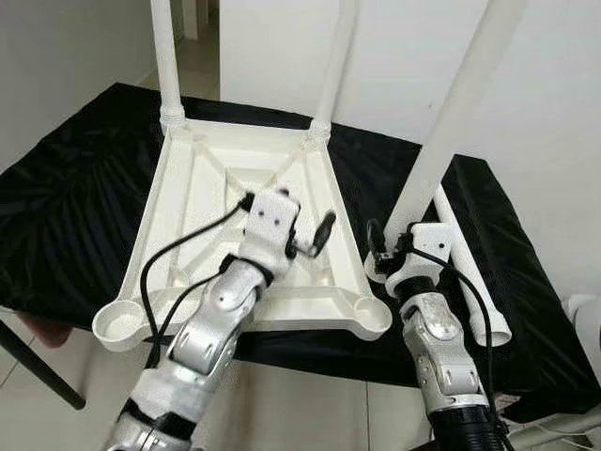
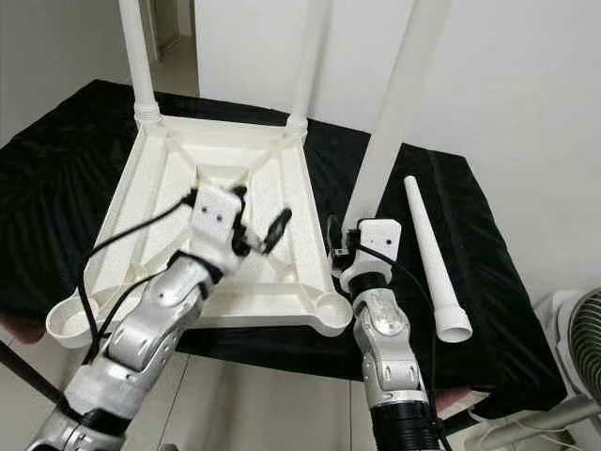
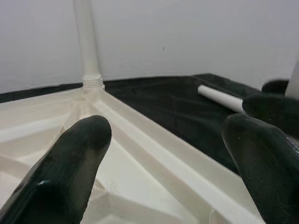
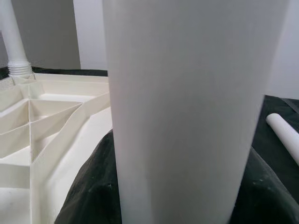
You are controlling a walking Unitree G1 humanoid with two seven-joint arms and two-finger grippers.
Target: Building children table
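Observation:
A white plastic table top (image 1: 202,202) lies upside down on a black cloth. Two white legs stand in its far corners, one at the far left (image 1: 166,56) and one at the far right (image 1: 336,66). My right gripper (image 1: 394,242) is shut on the base of a third leg (image 1: 455,113). That leg tilts up to the right, just beside the near right corner socket (image 1: 371,315). Another leg (image 2: 430,258) lies loose on the cloth to the right. My left gripper (image 1: 305,214) hovers open over the ribbed underside, with nothing between its fingers (image 3: 79,158).
The black cloth (image 1: 75,188) covers a work table that ends close in front of me. The near left corner socket (image 1: 117,324) overhangs that front edge. A fan (image 2: 577,348) stands at the lower right. White walls lie behind, with a doorway at the far left.

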